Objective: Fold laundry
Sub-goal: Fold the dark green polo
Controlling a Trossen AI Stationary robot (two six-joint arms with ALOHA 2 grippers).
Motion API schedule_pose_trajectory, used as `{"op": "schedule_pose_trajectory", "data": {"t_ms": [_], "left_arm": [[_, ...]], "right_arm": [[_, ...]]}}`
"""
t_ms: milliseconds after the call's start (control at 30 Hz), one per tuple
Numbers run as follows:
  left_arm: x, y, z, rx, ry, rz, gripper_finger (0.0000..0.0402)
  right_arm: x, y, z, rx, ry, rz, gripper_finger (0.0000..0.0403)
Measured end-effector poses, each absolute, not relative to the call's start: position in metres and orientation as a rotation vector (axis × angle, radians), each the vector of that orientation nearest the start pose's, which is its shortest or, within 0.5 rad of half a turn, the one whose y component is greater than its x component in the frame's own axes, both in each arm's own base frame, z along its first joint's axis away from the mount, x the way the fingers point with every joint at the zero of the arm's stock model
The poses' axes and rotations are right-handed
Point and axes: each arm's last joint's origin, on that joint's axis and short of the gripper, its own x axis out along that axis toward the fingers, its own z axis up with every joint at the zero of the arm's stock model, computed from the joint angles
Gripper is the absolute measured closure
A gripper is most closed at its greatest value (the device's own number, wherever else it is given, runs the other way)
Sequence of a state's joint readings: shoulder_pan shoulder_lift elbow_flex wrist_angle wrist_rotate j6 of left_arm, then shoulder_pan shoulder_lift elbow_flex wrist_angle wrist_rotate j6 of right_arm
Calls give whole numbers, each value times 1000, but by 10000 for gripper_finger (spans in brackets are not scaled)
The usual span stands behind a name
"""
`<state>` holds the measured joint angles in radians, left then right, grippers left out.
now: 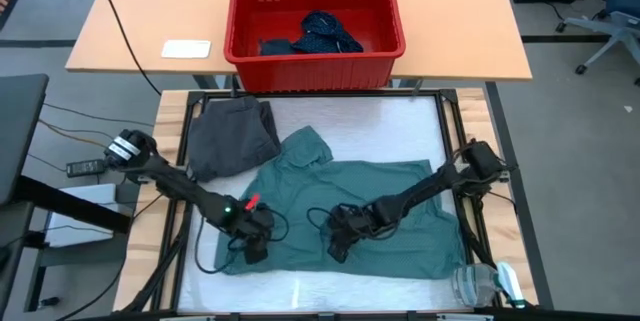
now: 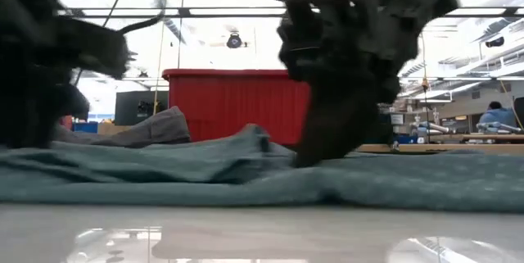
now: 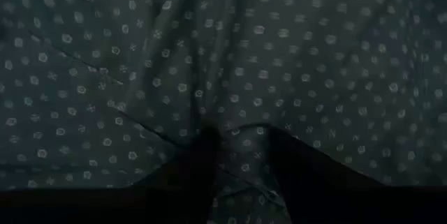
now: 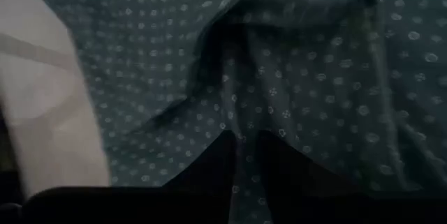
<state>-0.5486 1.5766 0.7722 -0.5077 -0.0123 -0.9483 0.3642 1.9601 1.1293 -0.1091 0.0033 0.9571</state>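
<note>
Fingers of both grippers were part open at the teal-green dotted shirt: the left gripper had its fingertips apart over the cloth near the shirt's left lower edge, and the right gripper was part open over mid-shirt. Shirt lay spread across the white work surface, collar toward the far side. Charcoal grey piece sat bunched just beside the shirt's upper left, touching it. Navy dotted piece lay inside the red basket on the wooden table beyond. White card rested on that table, left of the basket.
</note>
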Motion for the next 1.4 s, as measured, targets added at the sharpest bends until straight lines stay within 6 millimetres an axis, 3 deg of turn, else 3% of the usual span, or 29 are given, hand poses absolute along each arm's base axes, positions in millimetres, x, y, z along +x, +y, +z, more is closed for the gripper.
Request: {"op": "schedule_pose_trajectory", "data": {"t_ms": [100, 233, 433, 533, 633, 767, 900, 1000, 1167, 1267, 1400], "left_arm": [[207, -144, 139, -487, 1411, 158, 249], [195, -162, 145, -535, 1435, 133, 249], [183, -182, 149, -619, 1441, 147, 249], [181, -184, 150, -636, 1437, 157, 249], [184, -183, 150, -647, 1427, 166, 249], [190, -180, 151, -680, 1406, 168, 249], [204, -182, 167, -677, 1370, 134, 249], [220, -182, 191, -601, 1312, 103, 249], [249, -148, 225, -396, 1254, 142, 249], [270, -109, 234, -323, 1233, 147, 249], [295, -36, 236, -312, 1179, 150, 249]], "right_arm": [[373, 139, 128, 747, 955, 12, 325], [372, 149, 141, 779, 978, 101, 325], [338, 168, 166, 746, 1141, 26, 325], [316, 177, 163, 687, 1237, -54, 325], [292, 181, 141, 665, 1354, -168, 325], [273, 192, 134, 738, 1391, -188, 332], [257, 210, 149, 755, 1424, -135, 340], [249, 212, 174, 771, 1366, -102, 341], [239, 179, 205, 683, 1283, -227, 325], [236, 146, 219, 588, 1266, -314, 299], [236, 101, 233, 470, 1292, -359, 251]]}}
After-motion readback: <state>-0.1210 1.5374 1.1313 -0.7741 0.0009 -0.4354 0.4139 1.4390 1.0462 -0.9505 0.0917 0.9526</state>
